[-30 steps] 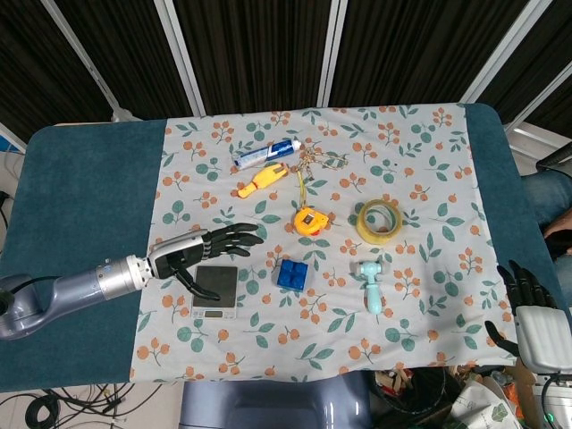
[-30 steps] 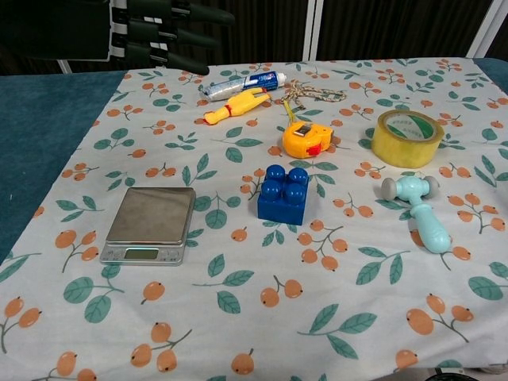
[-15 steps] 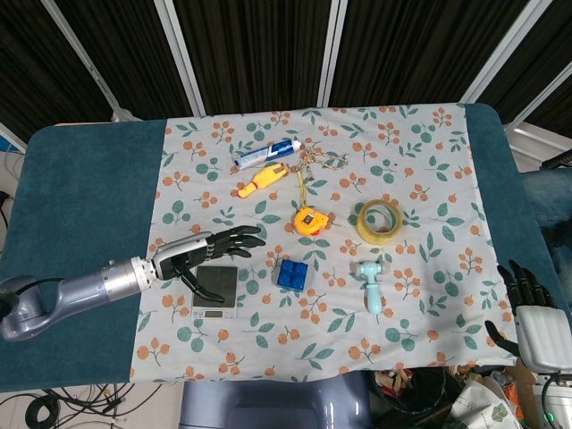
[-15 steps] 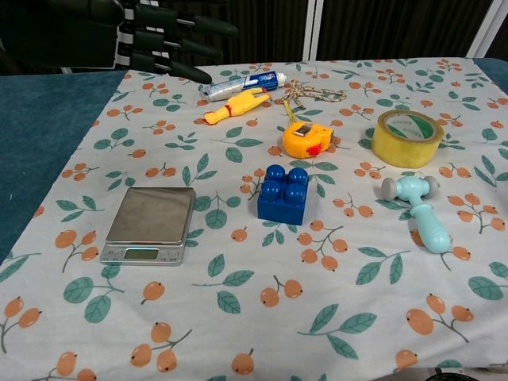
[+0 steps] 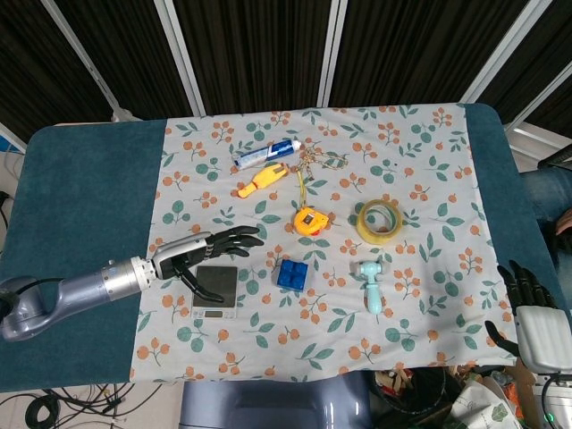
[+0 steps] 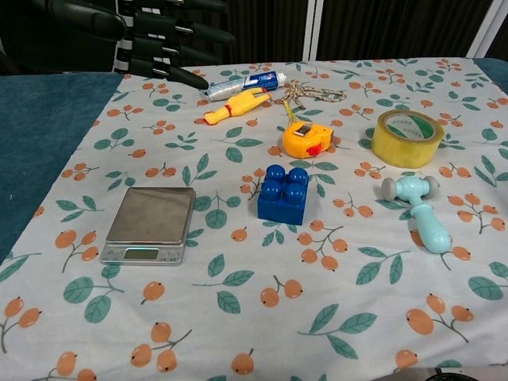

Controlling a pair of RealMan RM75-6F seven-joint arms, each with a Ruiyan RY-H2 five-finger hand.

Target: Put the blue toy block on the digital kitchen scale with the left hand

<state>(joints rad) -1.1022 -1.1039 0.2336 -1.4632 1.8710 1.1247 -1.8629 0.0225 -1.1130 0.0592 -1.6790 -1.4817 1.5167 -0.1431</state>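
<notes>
The blue toy block [image 5: 290, 273] [image 6: 283, 193] sits on the flowered cloth, near the middle of the table. Left of it lies the silver digital kitchen scale [image 5: 215, 290] [image 6: 152, 223], bare on top. My left hand [image 5: 204, 253] [image 6: 151, 36] hovers above the scale's left part, fingers spread and pointing right toward the block, holding nothing. The block is a short way right of its fingertips. My right hand [image 5: 525, 299] hovers at the table's lower right corner, far from the block; its fingers are partly hidden.
An orange tape measure [image 5: 309, 220], a yellow tape roll [image 5: 378, 221] and a pale blue toy hammer [image 5: 371, 284] lie right of and behind the block. A toothpaste tube [image 5: 265, 153], a yellow toy [image 5: 262, 180] and a keychain [image 5: 317, 160] are at the back.
The left hand drifted slightly; in the chest view it sits lower and its fingers show more. The block and scale have not moved.
</notes>
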